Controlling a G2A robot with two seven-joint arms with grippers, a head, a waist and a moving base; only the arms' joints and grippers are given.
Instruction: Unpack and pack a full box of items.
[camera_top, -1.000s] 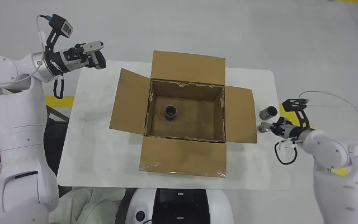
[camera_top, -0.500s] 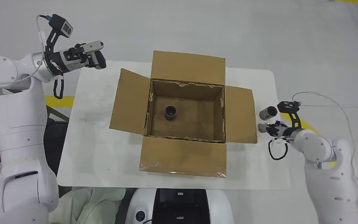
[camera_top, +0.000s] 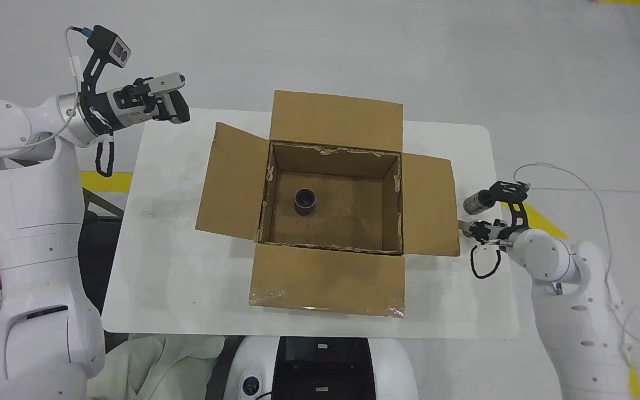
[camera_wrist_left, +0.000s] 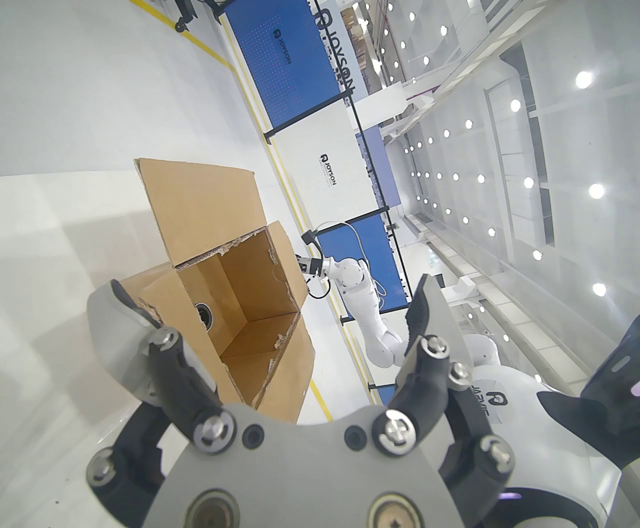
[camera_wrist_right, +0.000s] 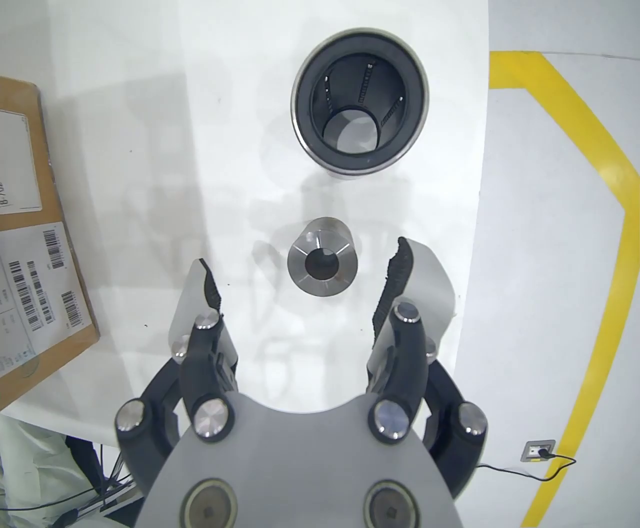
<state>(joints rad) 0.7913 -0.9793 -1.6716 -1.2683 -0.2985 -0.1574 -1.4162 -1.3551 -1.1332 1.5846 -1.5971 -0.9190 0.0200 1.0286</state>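
Observation:
An open cardboard box (camera_top: 335, 262) stands mid-table, all flaps spread. One dark ring-shaped cylinder (camera_top: 305, 202) rests on its floor, also seen as the dark cylinder (camera_wrist_left: 204, 314) in the left wrist view. Right of the box, a large black-lined steel sleeve (camera_wrist_right: 359, 129) and a small steel cylinder (camera_wrist_right: 323, 263) lie on the table. My right gripper (camera_wrist_right: 301, 257) is open, low over the table, with the small cylinder just ahead of and between its fingertips, untouched. From above, the right gripper (camera_top: 478, 230) sits beside the sleeve (camera_top: 478, 201). My left gripper (camera_top: 170, 98) hangs open and empty over the table's far left corner.
The white table (camera_top: 170, 250) has bare room left of the box. The box's right flap (camera_wrist_right: 40, 260) with labels lies close to the right gripper. The table's right edge runs just beyond the two steel parts, with a yellow floor line (camera_wrist_right: 600, 150) past it.
My right arm has moved in toward the box, bringing its open gripper up to the small steel cylinder. The left arm has stayed put.

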